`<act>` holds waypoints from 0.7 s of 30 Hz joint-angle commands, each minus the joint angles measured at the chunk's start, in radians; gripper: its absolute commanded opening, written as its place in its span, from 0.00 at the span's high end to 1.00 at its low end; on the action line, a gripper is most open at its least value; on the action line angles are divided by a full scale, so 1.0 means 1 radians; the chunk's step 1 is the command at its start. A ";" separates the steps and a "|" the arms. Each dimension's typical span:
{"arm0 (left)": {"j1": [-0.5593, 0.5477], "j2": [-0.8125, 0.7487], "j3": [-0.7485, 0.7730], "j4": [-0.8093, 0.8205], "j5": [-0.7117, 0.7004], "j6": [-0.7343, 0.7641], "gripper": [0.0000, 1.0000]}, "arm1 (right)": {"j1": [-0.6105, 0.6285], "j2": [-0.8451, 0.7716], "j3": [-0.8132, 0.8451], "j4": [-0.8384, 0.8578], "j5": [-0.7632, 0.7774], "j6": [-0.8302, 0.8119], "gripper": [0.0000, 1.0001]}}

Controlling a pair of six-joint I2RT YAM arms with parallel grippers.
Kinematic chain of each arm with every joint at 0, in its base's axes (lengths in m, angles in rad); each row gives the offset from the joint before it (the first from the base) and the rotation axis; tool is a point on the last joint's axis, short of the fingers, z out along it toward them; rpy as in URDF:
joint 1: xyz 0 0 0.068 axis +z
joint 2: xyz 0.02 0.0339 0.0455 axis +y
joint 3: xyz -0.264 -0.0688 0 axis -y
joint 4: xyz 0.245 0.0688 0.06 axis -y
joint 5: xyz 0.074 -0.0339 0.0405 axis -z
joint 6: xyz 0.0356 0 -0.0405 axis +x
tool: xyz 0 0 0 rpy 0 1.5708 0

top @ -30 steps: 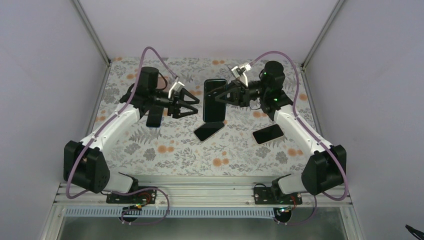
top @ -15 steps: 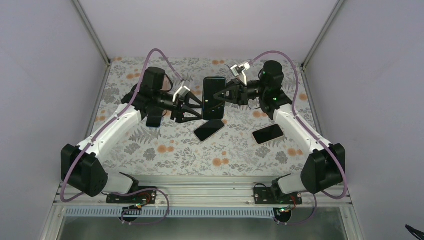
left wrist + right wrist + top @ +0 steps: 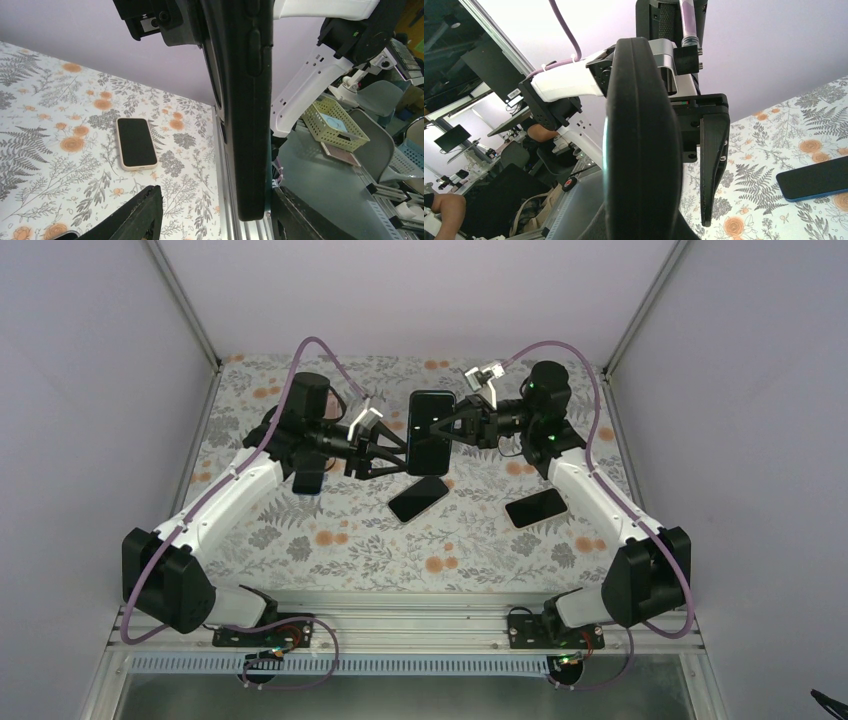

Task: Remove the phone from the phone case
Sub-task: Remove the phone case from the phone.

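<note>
Floral table (image 3: 330, 540), phone case (image 3: 431, 430) aloft, centre-rear

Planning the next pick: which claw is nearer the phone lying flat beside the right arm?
Right. The right claw grips the upright cased phone, a short way left of the flat phone. The left claw straddles that cased phone from its far side, farther left.

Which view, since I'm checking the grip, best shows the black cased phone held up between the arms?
Top external: the black cased phone shows whole, face on, with the right gripper clamped on one edge and the left gripper open around the other. Left wrist gives only its buttoned side edge; right wrist only a curved end.
</note>
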 commanded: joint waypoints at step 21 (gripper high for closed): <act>0.050 0.064 -0.013 0.109 -0.326 -0.100 0.51 | 0.042 -0.040 0.007 0.077 -0.087 0.059 0.96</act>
